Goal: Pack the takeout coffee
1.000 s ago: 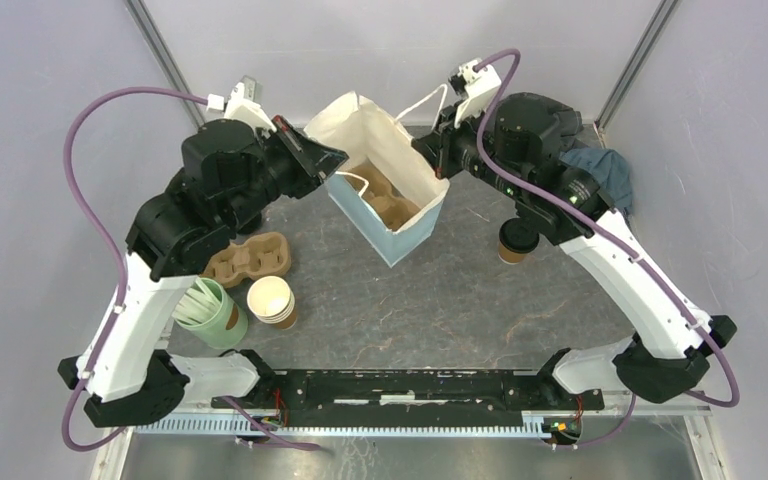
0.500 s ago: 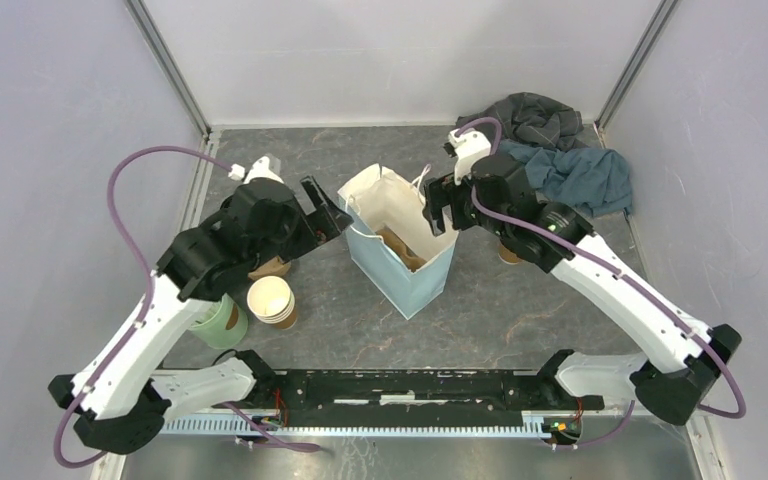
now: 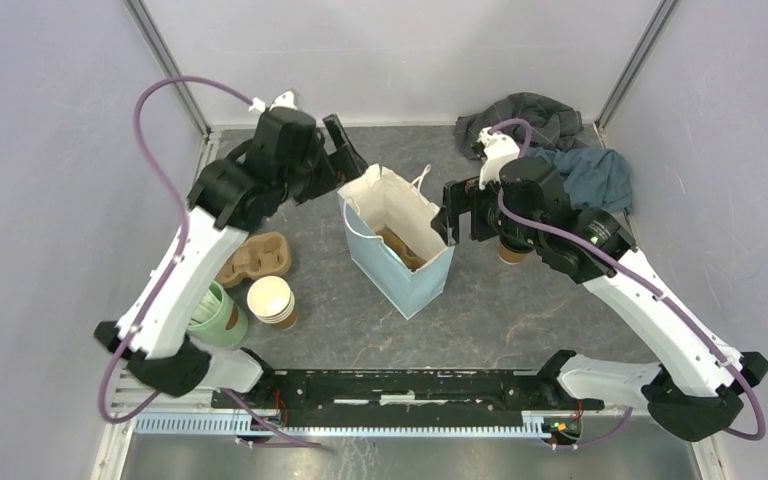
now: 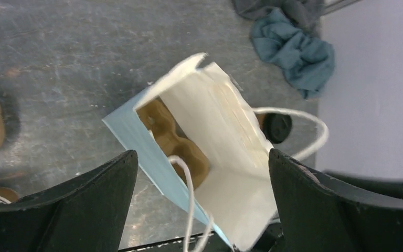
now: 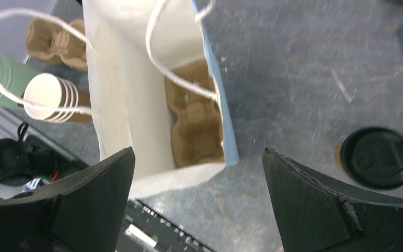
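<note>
The takeout coffee [image 5: 379, 157], a brown cup with a black lid, stands on the table right of the paper bag [image 3: 397, 243]; in the top view the coffee [image 3: 510, 252] is mostly hidden under my right arm. The bag stands upright and open, light blue outside and white inside, with a brown cup carrier [image 5: 197, 126] lying in it. My left gripper [image 3: 345, 168] hovers open at the bag's far left corner, and the bag's mouth [image 4: 210, 136] shows between its jaws. My right gripper [image 3: 450, 213] hangs open beside the bag's right edge. Neither holds anything.
A second brown carrier [image 3: 255, 258], a stack of lidless brown cups [image 3: 272, 300] and a pale green cup of sticks [image 3: 215, 315] sit at the left. Dark and teal cloths [image 3: 560, 150] lie in the back right corner. Walls close in on three sides.
Both grippers were shut on the raised, tilted bag's rim; they opened and let go. The bag now stands lower on the table, and both arms have come down too, still close to it.
</note>
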Robot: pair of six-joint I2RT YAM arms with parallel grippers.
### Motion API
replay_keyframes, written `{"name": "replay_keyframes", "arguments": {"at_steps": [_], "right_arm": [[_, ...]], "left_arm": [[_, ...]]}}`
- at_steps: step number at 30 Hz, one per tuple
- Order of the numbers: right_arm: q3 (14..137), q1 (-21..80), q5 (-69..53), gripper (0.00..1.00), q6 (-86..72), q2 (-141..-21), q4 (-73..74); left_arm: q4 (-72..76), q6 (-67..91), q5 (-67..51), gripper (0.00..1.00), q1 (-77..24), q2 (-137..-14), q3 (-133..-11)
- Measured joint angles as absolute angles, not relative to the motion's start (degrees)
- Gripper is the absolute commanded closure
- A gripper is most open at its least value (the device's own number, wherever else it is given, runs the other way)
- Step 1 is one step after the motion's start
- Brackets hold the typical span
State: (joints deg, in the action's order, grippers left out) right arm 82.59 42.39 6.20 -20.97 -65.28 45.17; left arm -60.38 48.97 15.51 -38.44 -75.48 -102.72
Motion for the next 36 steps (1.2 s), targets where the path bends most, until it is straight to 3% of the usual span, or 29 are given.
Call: {"name": "replay_keyframes", "arguments": {"at_steps": [7,12,19,28,36], "right_arm": [[75.1,42.4,3.3,0.02,-30.4,-59.0,49.5],[66.9,42.4,-2.5,0.02,-37.4,-54.5,46.5],[65.5,41.3,-5.9,0.02,-43.7,-56.6,38.2],[68.2,31.0,-10.6,0.02,-42.0,-67.3,32.0],[85.1,27.9,-11.4,0.02,-25.6,-76.4,41.6]], "left_arm": [[-61.6,41.4,8.7,0.00,-26.7,-87.9,-107.2],[-58.9,37.8,1.2,0.02,-25.4,-89.6,-104.3],[-50.4,37.9,-9.4,0.10,-25.1,-89.3,-96.1],[-43.6,43.8,-14.1,0.12,-25.6,-77.4,-77.0],[-41.4,50.1,-15.8,0.06,-29.1,-65.8,-69.0]]}}
